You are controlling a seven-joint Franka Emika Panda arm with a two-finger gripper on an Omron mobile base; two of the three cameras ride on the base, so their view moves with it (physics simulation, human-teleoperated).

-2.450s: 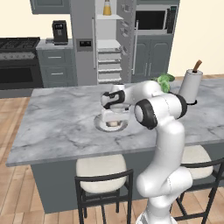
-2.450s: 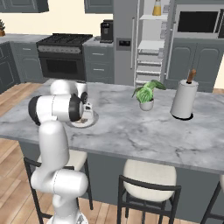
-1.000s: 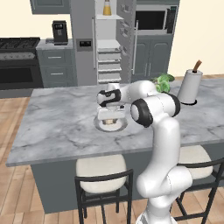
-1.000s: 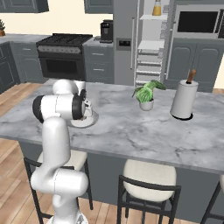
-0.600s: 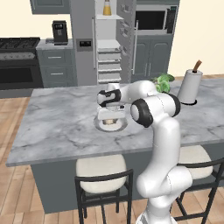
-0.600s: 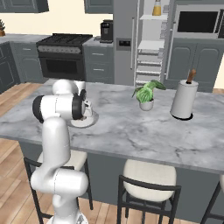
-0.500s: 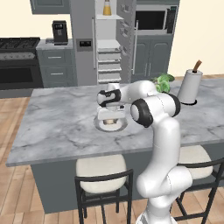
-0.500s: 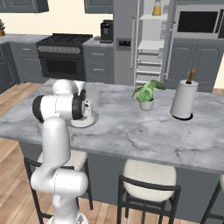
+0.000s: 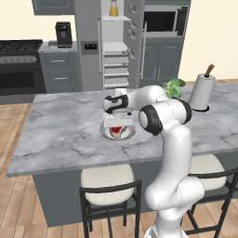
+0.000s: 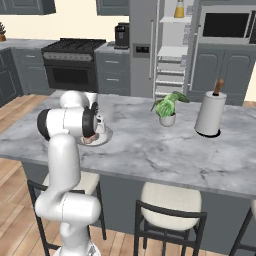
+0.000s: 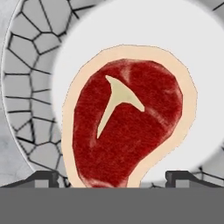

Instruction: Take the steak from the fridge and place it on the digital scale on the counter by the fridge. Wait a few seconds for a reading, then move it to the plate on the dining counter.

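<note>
The steak (image 11: 127,127), red with a pale rim and a white Y-shaped vein, lies flat on the plate (image 11: 35,87). The plate (image 9: 104,131) sits on the dining counter (image 9: 60,130), left of the middle. My gripper (image 9: 118,121) hangs just above the steak (image 9: 116,132), pointing down. It is open, with one fingertip (image 11: 43,177) on each side of the meat and clear of it. From the right I see the gripper (image 10: 94,131) over the plate (image 10: 103,136). The fridge (image 9: 116,46) stands open behind the island. The digital scale is on the back counter beside the coffee machine.
A potted plant (image 9: 174,86) and a paper towel roll on its holder (image 9: 203,92) stand on the island to the right. Cushioned stools (image 9: 109,179) line the near edge. A black coffee machine (image 9: 62,33) and a stove (image 9: 16,65) are at the back left.
Between 2.5 s and 1.0 s ago my gripper shifted a little over the plate, still holding the steak. Since then it has opened and the steak has come to lie flat on the plate.
</note>
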